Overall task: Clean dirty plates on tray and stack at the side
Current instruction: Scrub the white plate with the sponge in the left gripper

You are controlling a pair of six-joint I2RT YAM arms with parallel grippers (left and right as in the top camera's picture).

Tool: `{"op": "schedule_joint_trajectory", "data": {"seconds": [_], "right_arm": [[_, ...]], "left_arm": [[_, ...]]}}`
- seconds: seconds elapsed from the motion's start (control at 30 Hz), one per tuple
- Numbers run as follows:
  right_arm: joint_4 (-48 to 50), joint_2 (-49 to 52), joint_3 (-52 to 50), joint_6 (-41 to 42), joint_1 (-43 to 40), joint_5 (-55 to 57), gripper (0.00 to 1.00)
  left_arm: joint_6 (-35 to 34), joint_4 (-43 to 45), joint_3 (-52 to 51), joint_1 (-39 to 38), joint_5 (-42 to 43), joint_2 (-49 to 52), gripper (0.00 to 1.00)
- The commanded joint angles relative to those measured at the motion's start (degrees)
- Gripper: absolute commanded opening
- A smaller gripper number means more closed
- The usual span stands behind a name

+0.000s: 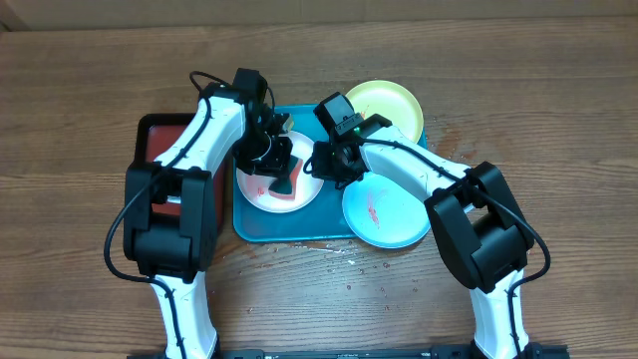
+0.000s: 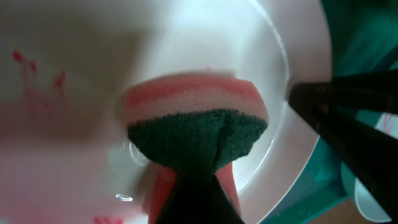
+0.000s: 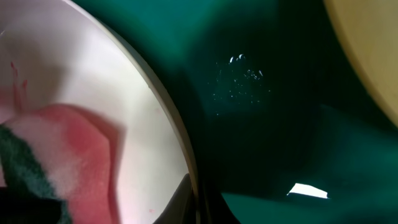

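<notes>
L pincer (image 1: 279,170) clamps sponge (image 2: 193,99) on smeared pink plate (image 1: 261,194) (R pincer (image 1: 329,165) nips its rim); teal plate (image 1: 384,214) adj.

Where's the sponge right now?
In the overhead view the sponge sits on the pink-rimmed plate, at the left of the blue tray, pinched by the left gripper.

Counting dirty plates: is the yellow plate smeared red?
No, the visible part of the yellow plate is plain, with no red marks.
</notes>
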Motion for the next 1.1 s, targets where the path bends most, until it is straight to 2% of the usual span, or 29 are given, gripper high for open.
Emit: {"op": "schedule_joint_trajectory", "data": {"seconds": [0.0,0.07,0.2,0.37,0.5,0.73,1.07], "right_arm": [[-0.2,0.7,-1.9,-0.4,0.3,1.0,0.04],[-0.2,0.7,-1.9,-0.4,0.3,1.0,0.04],[-0.2,0.7,-1.9,-0.4,0.3,1.0,0.04],[-0.2,0.7,-1.9,-0.4,0.3,1.0,0.04],[-0.2,0.7,-1.9,-0.4,0.3,1.7,0.04],[0.2,0.7,-1.9,-0.4,0.3,1.9,0.04],[0.2,0.7,-1.9,-0.4,0.3,1.9,0.04]], "left_arm": [[-4.3,1.7,-0.2,-0.4,-7.0,-0.9,0.04],[-9.4,3.0,-0.2,-0.4,-17.0,-0.9,0.04],[-14.5,4.4,1.4,-0.4,-30.3,-0.9,0.04],[-15.8,3.8,4.8,-0.7,-37.5,-0.9,0.04],[-15.0,0.9,6.0,-1.2,-34.9,-0.9,0.04],[-8.2,-6.2,5.5,-3.0,-20.6,-0.9,0.04],[-7.0,-4.1,0.4,-6.4,-20.2,-0.9,0.04]]}}
